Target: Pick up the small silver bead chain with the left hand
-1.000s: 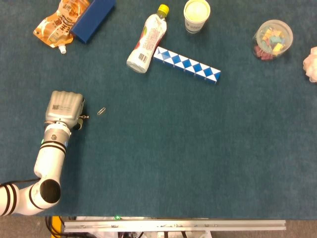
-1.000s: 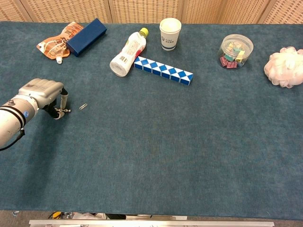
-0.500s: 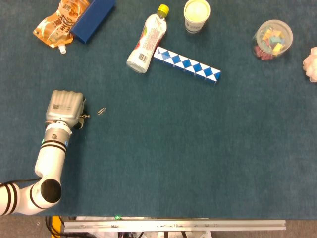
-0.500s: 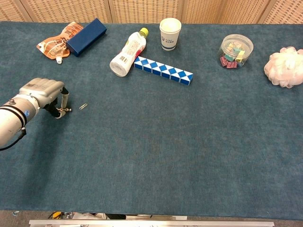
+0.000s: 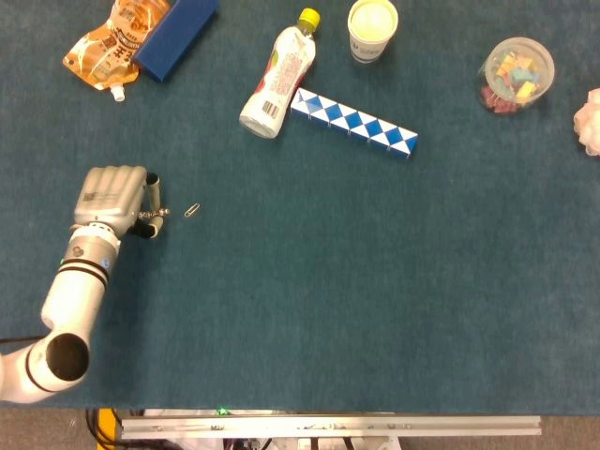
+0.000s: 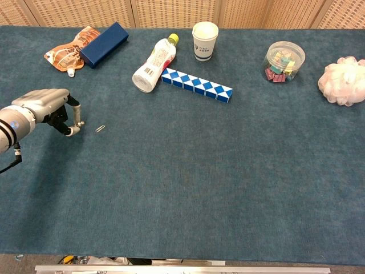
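Left hand (image 5: 114, 199) hovers low at the desk's (image 5: 328, 281) nine o'clock side, fingers (image 6: 72, 117) curled in, grasping the small silver bead chain. A paper clip lies just beside them at the hand's three o'clock, apart from it, long axis slanting from seven o'clock up to one o'clock. Right hand out of sight.

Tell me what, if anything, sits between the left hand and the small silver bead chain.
Nothing visible does. The left hand holds the small silver bead chain just to the left of a paper clip, and only bare blue tablecloth lies in the short gap between hand and clip. The bottle and the other items sit well away, along the far edge.
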You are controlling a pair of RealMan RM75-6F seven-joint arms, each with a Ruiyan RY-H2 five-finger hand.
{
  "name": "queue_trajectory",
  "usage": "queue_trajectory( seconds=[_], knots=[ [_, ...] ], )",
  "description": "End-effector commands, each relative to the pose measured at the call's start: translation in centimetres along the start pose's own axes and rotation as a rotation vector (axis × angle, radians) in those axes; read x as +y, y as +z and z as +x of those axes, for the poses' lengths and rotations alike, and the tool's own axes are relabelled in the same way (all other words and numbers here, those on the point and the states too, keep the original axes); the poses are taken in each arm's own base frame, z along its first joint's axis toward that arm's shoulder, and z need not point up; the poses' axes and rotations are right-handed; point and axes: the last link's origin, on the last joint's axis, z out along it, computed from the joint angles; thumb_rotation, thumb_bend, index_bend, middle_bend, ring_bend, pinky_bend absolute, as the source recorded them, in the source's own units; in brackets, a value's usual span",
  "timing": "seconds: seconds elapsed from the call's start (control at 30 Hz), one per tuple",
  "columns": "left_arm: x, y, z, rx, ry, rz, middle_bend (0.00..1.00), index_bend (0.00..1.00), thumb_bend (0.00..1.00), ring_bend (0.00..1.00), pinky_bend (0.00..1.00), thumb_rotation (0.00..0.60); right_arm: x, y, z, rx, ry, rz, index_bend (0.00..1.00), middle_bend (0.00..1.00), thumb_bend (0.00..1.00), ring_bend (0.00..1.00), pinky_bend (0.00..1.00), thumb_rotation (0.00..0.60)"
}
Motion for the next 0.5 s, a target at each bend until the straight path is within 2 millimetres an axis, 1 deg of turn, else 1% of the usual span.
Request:
queue_trajectory(
  seconds=[0.03, 0.27, 0.5],
  knots=[
    [-0.1, -0.6, 0.7, -0.007, -0.046, -0.028, 1.0, 0.57, 0.35, 1.0, 1.0, 0.6, 0.0, 0.0, 0.0, 0.0, 0.001, 0.0, 0.52, 0.57, 0.33, 0.46, 0.49, 0.6],
    [0.7, -1.4, 1.4, -0.002, -0.122, -0.095, 1.0, 0.58, 0.35, 1.0, 1.0, 0.6, -0.2, 0.2, -0.3, -0.009, 0.004, 0.008, 0.52, 0.57, 0.33, 0.46, 0.49, 0.6],
    [2.4, -1.0, 1.6, -0.004, -0.151, -0.136, 1.0, 0.58, 0.35, 1.0, 1.0, 0.6, 0.0, 0.2, -0.3, -0.011, 0.006, 0.0, 0.52, 0.57, 0.33, 0.46, 0.49, 0.6]
  ],
)
